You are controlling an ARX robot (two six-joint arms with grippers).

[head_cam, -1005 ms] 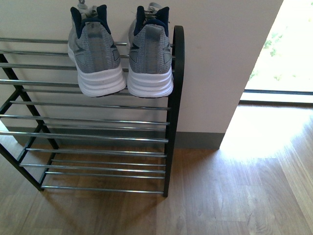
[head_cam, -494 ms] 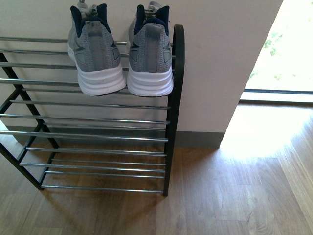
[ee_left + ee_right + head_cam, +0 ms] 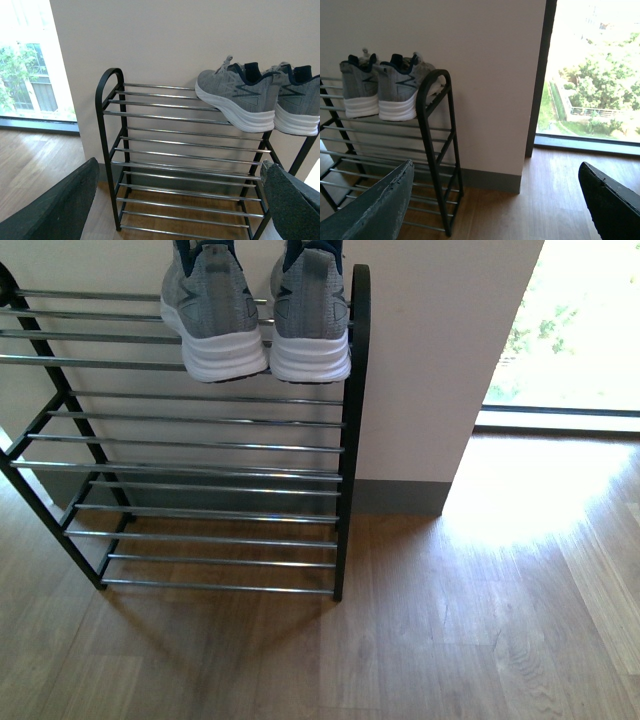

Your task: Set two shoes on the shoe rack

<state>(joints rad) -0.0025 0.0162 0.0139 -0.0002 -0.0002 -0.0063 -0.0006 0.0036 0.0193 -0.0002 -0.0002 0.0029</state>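
Against pale wall (image 3: 440, 350), two shoes (image 3: 213, 312) top shoe rack (image 3: 357, 360).

A plain pale wall (image 3: 440, 360) meets wood-plank floor (image 3: 450, 640), sunlit beside a bright window (image 3: 580, 330).

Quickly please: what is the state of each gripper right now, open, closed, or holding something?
Left gripper: open, fingers wide apart, holding nothing.
Right gripper: open, fingers wide apart, holding nothing.

No words, brand names or numbers can be read anywhere; the shoes (image 3: 220, 89) carry only a dark zigzag mark (image 3: 246, 93) on the side, without lettering.
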